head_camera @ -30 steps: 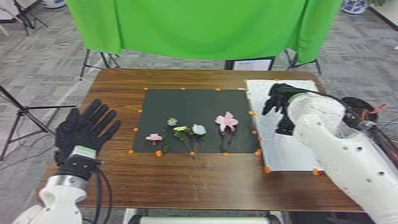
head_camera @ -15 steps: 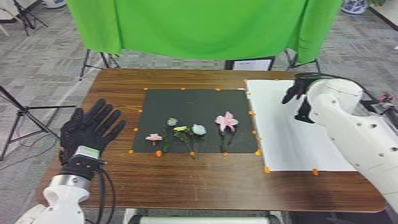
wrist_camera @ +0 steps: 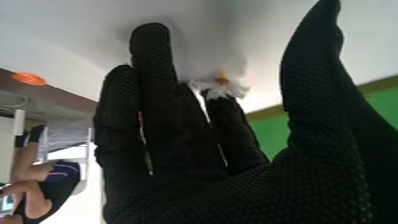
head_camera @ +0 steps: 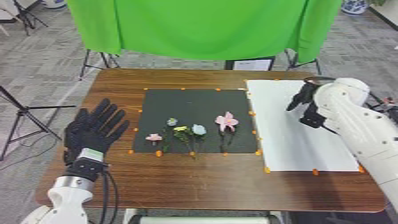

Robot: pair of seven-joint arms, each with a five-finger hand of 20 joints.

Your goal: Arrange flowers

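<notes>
Our left hand (head_camera: 93, 132) hangs open at the left side of the brown wooden table (head_camera: 187, 187), its fingers spread and holding nothing. To its right we have a dark square mat (head_camera: 191, 102) with small orange marks (head_camera: 159, 153) along its edges, and on it lies a row of flowers. Leftmost on the mat we see a small pink flower (head_camera: 154, 137); next, set farther from us, a small pale-blue flower (head_camera: 172, 121). After these come a little cluster of yellow flowers (head_camera: 181, 129) and, close beside it, a larger pale-blue flower (head_camera: 199, 130). Farthest right on the mat is a big pink flower (head_camera: 226, 121) with open petals, its stem pointing toward us. Beyond the table hangs a bright green cloth (head_camera: 195, 27). Beside the mat, on the right, we have a long white sheet (head_camera: 284, 135), and over it is our right hand (head_camera: 306, 96), its fingers mostly straight and the thumb standing wide of them. Our right wrist view has a white-petalled flower with a yellow-orange centre (wrist_camera: 220, 89) near the fingertips of that hand; whether they grip it, we cannot tell.
</notes>
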